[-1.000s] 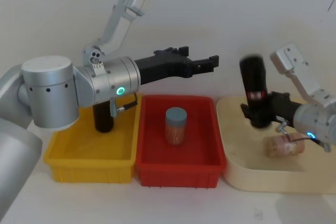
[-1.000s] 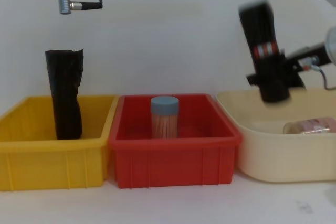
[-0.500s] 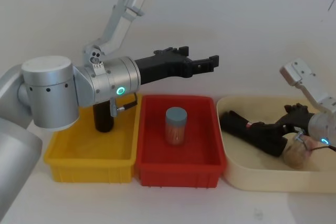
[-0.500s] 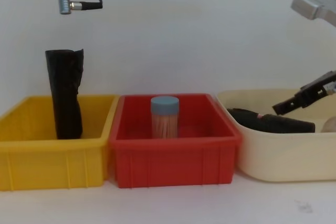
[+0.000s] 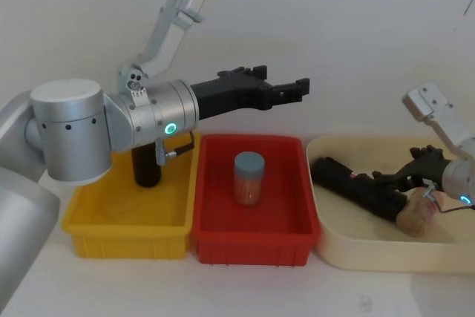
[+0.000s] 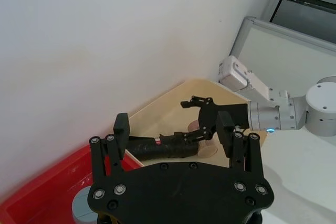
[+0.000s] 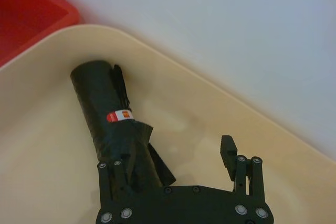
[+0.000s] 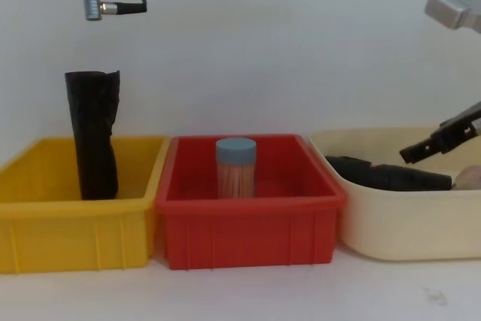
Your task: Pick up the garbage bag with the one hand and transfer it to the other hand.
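- The right gripper [image 5: 415, 171], the one with the blue-lit ring, sits low over the cream tray [image 5: 326, 246] on the robot's right. Its fingers are spread apart and hold nothing; in the right wrist view one finger lies against the bag's near end and the other stands clear beside it.
- The garbage bag [image 5: 358, 187] lies on its side in that tray, loose on the tray floor. Its red-and-white label band [image 7: 119, 115] faces up, about midway along the roll.
- The bag's long axis runs roughly level, from the gripper's fingertips away toward the red bin [image 5: 254, 241]. So it points out along the gripper's reach, not across the opening.
- A tan jar [image 5: 415, 216] lies just beside the bag's near end, under the right wrist.
- The left gripper [image 5: 288, 91], green-lit, hangs high over the red bin's back edge, fingers open, well apart from the bag.
- The right arm is clearly nearer. I judge any re-grasp must close across the roll near its label.
- A plain black roll [image 8: 93, 135] stands upright in the yellow bin [image 8: 68, 238].
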